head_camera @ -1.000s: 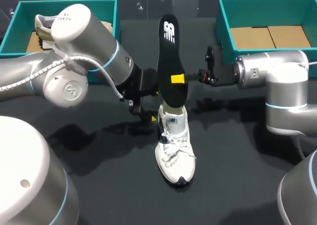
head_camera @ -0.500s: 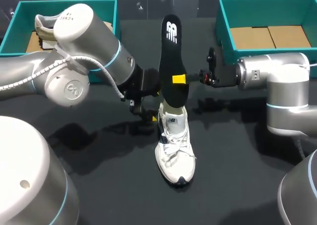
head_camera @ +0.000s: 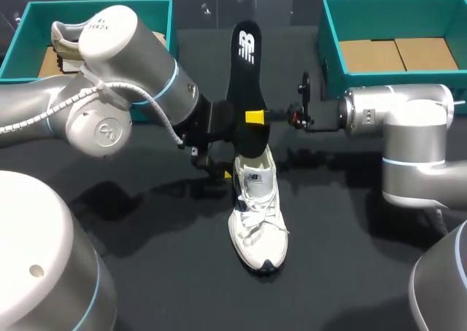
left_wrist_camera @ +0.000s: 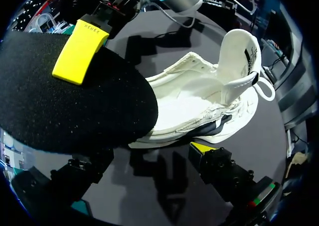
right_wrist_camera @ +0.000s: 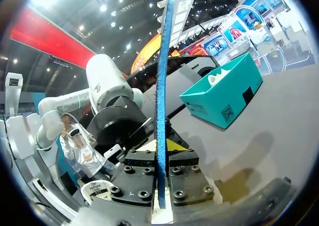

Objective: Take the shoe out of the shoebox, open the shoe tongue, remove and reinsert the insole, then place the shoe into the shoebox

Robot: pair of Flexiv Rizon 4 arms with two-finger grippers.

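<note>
A white shoe (head_camera: 257,213) stands on the dark table, toe toward the front; in the left wrist view the shoe (left_wrist_camera: 209,99) shows its open mouth and raised tongue. The black insole (head_camera: 245,90) stands nearly upright with its lower end at the shoe's heel opening. My right gripper (head_camera: 255,117) is shut on its lower part. In the right wrist view the insole (right_wrist_camera: 162,96) runs edge-on between the right gripper's (right_wrist_camera: 160,161) pads. My left gripper (head_camera: 219,169) stands open just left of the shoe's heel, its fingers (left_wrist_camera: 202,147) on either side, apart from it.
A teal shoebox (head_camera: 29,36) at the back left holds another shoe (head_camera: 64,41). A second teal shoebox (head_camera: 332,47) with a cardboard floor stands at the back right. My left arm's big elbow (head_camera: 109,83) looms over the left side.
The right gripper has shifted the insole a little to the left, after a small drift to the right. The left gripper and the shoe have stayed where they were.
</note>
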